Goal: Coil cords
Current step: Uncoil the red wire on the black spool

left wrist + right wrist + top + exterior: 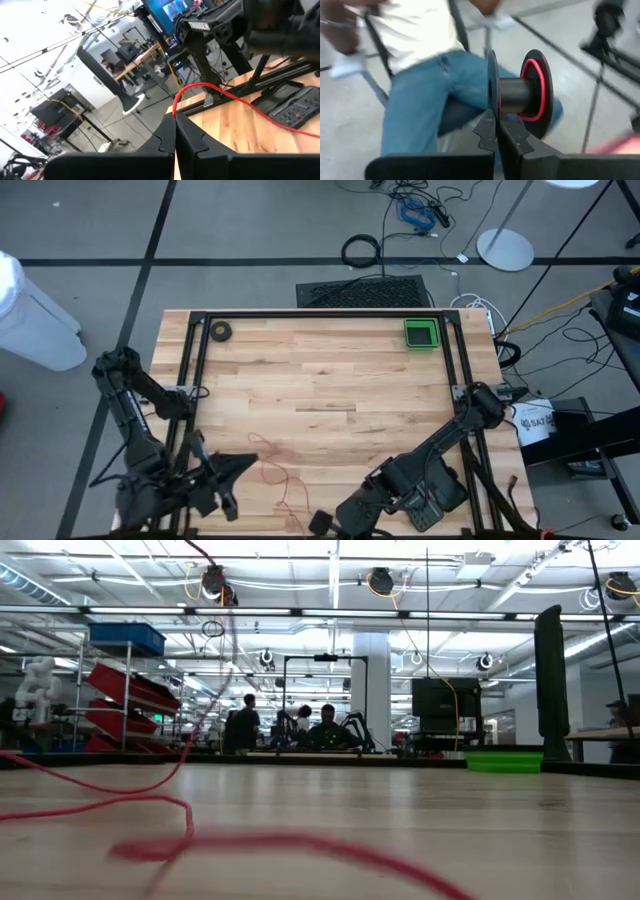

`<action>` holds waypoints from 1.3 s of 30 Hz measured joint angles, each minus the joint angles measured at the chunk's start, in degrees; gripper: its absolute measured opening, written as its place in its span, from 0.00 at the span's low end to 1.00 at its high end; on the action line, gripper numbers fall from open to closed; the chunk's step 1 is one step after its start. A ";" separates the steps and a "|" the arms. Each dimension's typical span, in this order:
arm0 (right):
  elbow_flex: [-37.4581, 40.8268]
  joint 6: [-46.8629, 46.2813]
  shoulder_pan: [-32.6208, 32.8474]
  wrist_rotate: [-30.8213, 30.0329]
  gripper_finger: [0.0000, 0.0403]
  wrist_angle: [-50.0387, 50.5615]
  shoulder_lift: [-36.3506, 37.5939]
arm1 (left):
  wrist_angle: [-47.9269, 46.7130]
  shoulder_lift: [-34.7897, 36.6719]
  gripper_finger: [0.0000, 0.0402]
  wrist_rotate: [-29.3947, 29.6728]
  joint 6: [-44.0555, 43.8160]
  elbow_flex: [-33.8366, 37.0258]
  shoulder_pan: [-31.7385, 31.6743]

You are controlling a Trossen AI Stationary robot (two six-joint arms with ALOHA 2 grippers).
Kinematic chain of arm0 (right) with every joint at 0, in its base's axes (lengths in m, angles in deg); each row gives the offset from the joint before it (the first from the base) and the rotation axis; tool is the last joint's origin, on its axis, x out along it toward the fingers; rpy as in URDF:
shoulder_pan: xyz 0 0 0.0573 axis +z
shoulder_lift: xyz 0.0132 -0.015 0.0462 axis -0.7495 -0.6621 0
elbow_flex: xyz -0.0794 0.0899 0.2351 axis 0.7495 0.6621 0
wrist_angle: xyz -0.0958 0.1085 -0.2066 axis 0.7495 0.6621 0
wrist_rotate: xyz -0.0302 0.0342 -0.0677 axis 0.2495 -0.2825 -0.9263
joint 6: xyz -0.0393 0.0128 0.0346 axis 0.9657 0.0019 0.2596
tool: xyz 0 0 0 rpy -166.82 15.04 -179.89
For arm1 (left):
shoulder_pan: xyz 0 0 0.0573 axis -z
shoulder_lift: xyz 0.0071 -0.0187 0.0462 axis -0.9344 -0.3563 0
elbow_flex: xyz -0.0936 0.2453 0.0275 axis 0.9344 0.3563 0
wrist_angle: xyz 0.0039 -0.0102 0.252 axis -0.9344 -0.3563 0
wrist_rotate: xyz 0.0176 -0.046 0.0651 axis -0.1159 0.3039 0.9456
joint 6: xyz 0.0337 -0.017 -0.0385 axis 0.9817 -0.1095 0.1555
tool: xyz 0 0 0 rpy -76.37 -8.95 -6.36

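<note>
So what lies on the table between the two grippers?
In the high view, loose red cord lies on the wood between the left gripper and the right gripper. Nothing else shows there.

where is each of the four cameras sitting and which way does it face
High view: above the table, looking straight down; both arms, left claw and right claw at the near edge, green tray far.
Low view: at tabletop height, looking level across into the room; no arm shows, red wire close.
Left wrist view: on the left arm, past its shut fingers, toward the right arm.
Right wrist view: on the right arm, fingers clamping a spool, seated person behind.
Shared: the red wire shows in all.
</note>
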 joint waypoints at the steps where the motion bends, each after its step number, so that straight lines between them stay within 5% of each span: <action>1: 0.00 0.67 0.27 0.59 0.00 -0.87 0.02 | -0.85 0.00 0.00 -0.49 -1.14 0.27 -0.71; 10: -4.60 3.52 2.29 0.79 0.00 -1.13 0.56 | -6.52 -0.04 0.00 -8.99 -4.15 4.42 -5.21; 21: -18.16 8.04 7.65 -24.06 0.00 18.20 0.63 | -21.74 -0.02 0.00 -24.20 -15.00 4.79 -6.38; 29: -19.26 2.60 12.39 -37.94 0.00 30.57 2.36 | -25.97 1.22 0.00 -38.48 -21.48 4.77 -6.03; 32: -19.34 -0.11 13.12 -40.29 0.00 33.19 2.70 | -24.12 1.94 0.00 -43.75 -22.49 4.75 -5.19; 39: -17.86 -1.35 12.81 -40.35 0.00 32.87 2.64 | -17.36 2.45 0.00 -46.00 -16.60 2.50 -2.32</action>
